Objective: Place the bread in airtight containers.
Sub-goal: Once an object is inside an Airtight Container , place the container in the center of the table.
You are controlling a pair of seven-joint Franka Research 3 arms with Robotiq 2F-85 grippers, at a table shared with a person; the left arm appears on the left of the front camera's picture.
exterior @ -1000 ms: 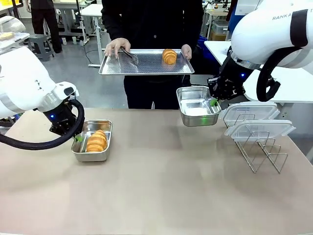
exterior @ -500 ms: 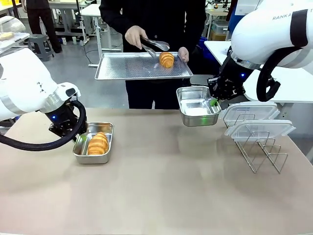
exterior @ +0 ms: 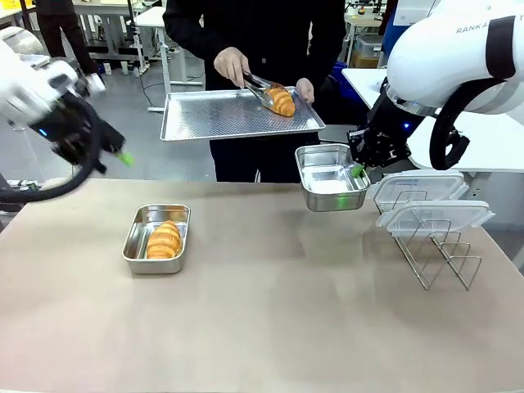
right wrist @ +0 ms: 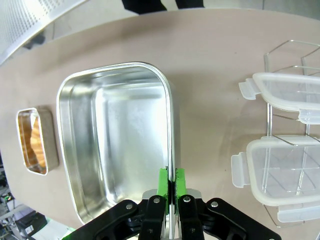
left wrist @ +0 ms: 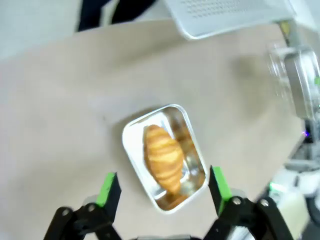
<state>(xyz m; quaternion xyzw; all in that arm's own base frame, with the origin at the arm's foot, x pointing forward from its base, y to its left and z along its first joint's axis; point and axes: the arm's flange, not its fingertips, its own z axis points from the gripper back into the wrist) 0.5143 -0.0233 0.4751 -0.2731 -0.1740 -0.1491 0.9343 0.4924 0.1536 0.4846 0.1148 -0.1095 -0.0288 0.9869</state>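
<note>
step: fill 2nd tin | 1st croissant (exterior: 163, 240) in left tin (exterior: 133, 250), lower left | 2nd croissant (exterior: 282, 101) in tongs (exterior: 256, 84), top ctr | L gripper (left wrist: 163, 187) fingers apart, empty | R gripper (right wrist: 172, 182) clamped on empty tin (exterior: 332, 176) rim | next: keep it level for drop-in

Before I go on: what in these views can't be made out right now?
- Front view: left tool blurred; jaw gap unreadable there.
- Front view: tongs cover part of the second croissant; lifted off the tray or not, unclear.
- Left wrist view: held tin blurred and cut by the right edge.
- Right wrist view: filled tin is small; its croissant barely shows.
</note>
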